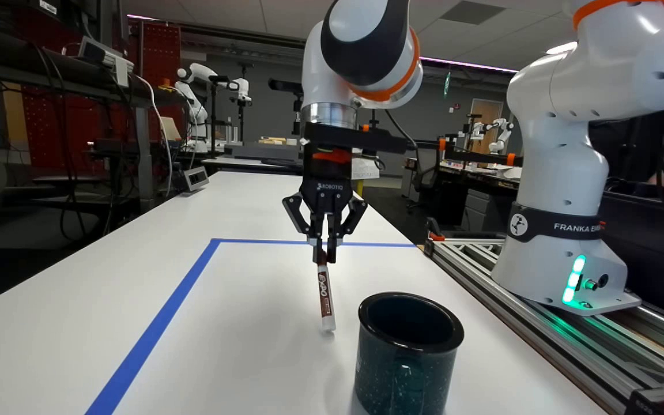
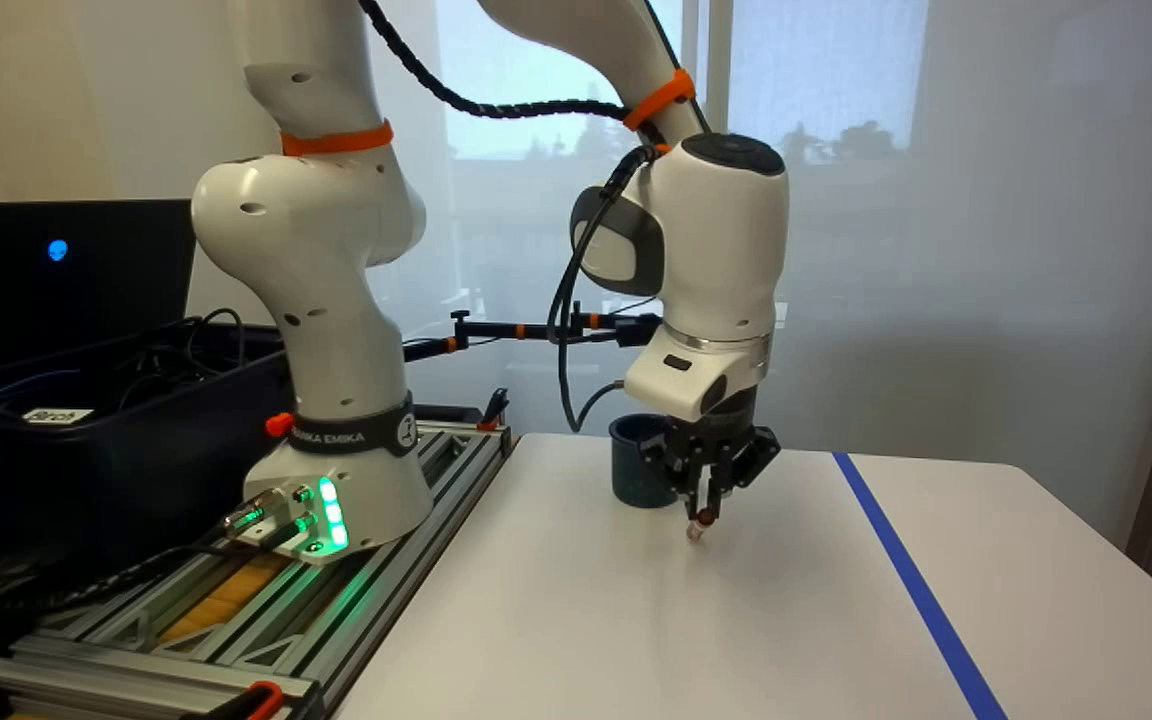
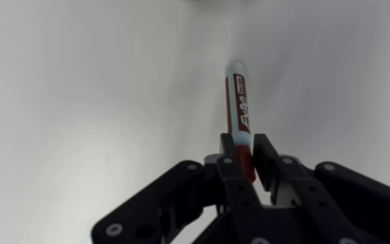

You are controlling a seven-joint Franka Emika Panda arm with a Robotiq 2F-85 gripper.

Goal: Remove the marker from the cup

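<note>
The marker (image 1: pixel 325 294) has a whitish body with a red label and a red end. My gripper (image 1: pixel 325 256) is shut on its red end. The marker slants down from the fingers, beside and outside the cup; I cannot tell whether its white end touches the table. In the wrist view, the marker (image 3: pixel 238 101) points up from between the fingertips (image 3: pixel 244 139). The dark teal cup (image 1: pixel 406 372) stands upright, its visible mouth showing no marker. In an exterior view, the cup (image 2: pixel 639 470) stands behind the gripper (image 2: pixel 700 508), and the marker (image 2: pixel 696 531) is foreshortened.
The white table (image 1: pixel 240 346) carries blue tape lines (image 1: pixel 159 323). The robot base stands on a metal frame (image 2: pixel 416 560) along the table's edge. A dark bin (image 2: pixel 106 440) with cables is beside the base.
</note>
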